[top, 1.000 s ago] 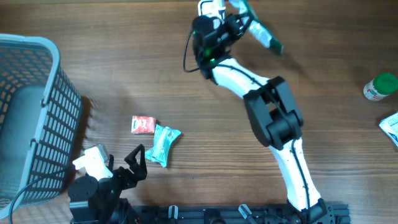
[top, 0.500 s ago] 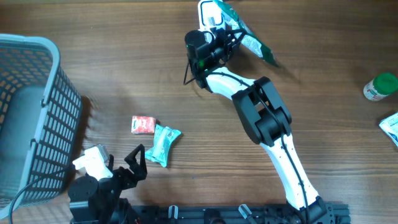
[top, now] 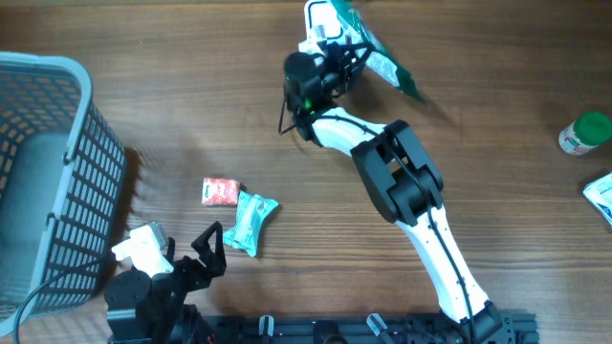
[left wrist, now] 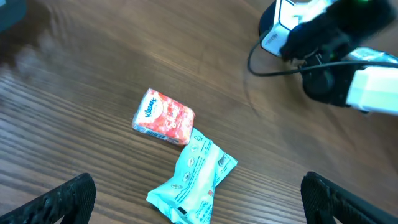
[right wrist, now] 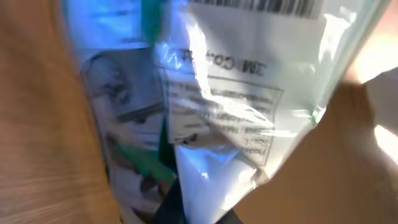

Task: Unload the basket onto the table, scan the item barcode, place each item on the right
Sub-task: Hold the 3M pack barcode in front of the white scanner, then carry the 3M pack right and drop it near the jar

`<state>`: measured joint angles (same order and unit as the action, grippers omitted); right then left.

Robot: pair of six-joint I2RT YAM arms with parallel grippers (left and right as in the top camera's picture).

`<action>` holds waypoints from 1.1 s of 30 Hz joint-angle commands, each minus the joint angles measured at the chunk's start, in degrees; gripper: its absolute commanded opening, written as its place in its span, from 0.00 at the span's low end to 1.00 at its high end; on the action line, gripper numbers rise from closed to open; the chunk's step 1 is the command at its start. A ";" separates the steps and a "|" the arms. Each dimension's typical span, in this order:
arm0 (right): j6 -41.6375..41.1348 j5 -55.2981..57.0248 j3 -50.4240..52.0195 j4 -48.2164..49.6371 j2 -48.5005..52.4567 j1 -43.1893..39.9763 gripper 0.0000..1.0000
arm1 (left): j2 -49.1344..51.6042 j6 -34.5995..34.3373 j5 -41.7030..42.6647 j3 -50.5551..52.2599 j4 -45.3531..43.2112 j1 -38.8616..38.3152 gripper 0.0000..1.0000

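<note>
**Green-and-white clear plastic packet brought up beside the scanner**

The right claw was clamped shut on one end of the packet, holding it at the far edge of the brown wooden tabletop. Over the last second the arm had swung the packet leftward and turned it flatter, just beside a white boxy device that I take for the scanner. In the last half-second it barely shifted, so the item looked presented for reading, not in transit.

The right wrist view showed what the overhead could not: a black barcode at the top edge of the printed white label. Only the overhead showed the device itself.

Well apart, the left claw rested fully spread and empty near a teal wrapped pouch and a small red tissue pack.
</note>
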<state>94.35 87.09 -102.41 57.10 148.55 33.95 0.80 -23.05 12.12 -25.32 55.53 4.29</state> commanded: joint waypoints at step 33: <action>4.31 0.00 15.63 37.79 -27.96 -32.54 1.00 | -0.42 -0.31 0.92 0.04 -0.13 0.33 1.00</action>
<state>101.56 87.26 -84.88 89.91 130.32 -2.26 0.78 -23.05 12.12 -25.32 55.53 4.29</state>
